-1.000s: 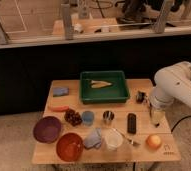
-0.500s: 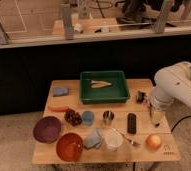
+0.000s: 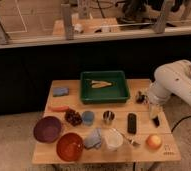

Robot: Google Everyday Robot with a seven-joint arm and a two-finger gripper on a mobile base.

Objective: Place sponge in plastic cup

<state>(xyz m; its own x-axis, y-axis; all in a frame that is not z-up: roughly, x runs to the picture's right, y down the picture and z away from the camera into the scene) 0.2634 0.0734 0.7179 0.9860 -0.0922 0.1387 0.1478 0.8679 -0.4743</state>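
Note:
The sponge (image 3: 60,91), a small flat blue-grey block, lies at the table's far left corner. In the middle row stands the short blue plastic cup (image 3: 88,117), upright, between a dark red bunch and a shiny metal cup (image 3: 108,116). My gripper (image 3: 154,119) hangs from the white arm (image 3: 171,82) over the table's right edge, far from both the sponge and the cup. It is open and I see nothing in it.
A green tray (image 3: 120,93) holding a pale yellow item sits at the back centre. The front row has a purple bowl (image 3: 47,129), an orange bowl (image 3: 70,146), a pale-blue cloth (image 3: 93,138) and a whitish cup (image 3: 113,139). Further right are a black bar (image 3: 132,123) and an orange fruit (image 3: 153,141).

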